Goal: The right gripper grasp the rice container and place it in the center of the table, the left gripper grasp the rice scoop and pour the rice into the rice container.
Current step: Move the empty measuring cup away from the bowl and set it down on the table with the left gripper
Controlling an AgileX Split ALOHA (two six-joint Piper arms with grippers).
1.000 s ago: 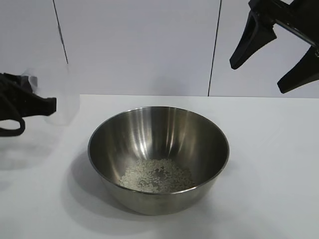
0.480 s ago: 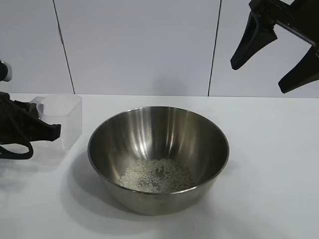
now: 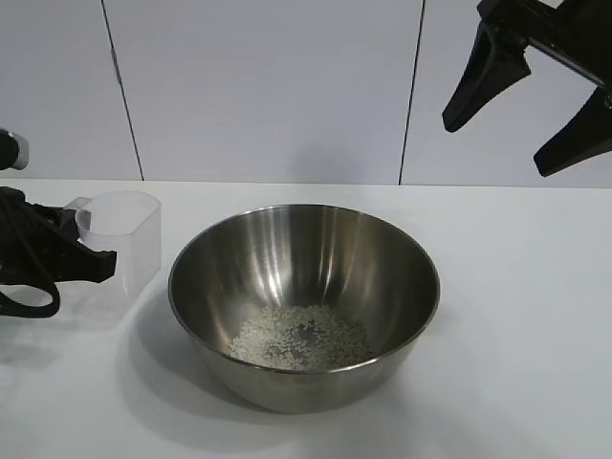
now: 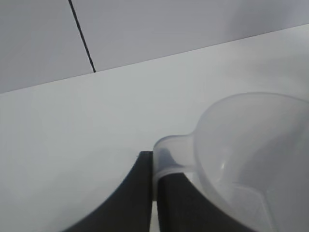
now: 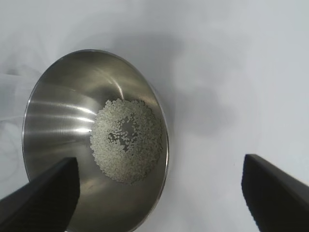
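Stainless steel first: the big shiny round rice container (image 3: 304,304) sits mid-table on the plain white table (image 3: 516,316) with the rice (image 3: 299,338), a small heap of white grains, already in its bottom. Just beside it we've got the rice scoop (image 3: 122,247), a small clear plastic cup, now upright, empty and lowered to the tabletop since a second ago, its handle pinched by the black left gripper (image 3: 94,263). We'd call pouring done. Farther back, the black right gripper (image 3: 516,124) hangs high, fingers spread.
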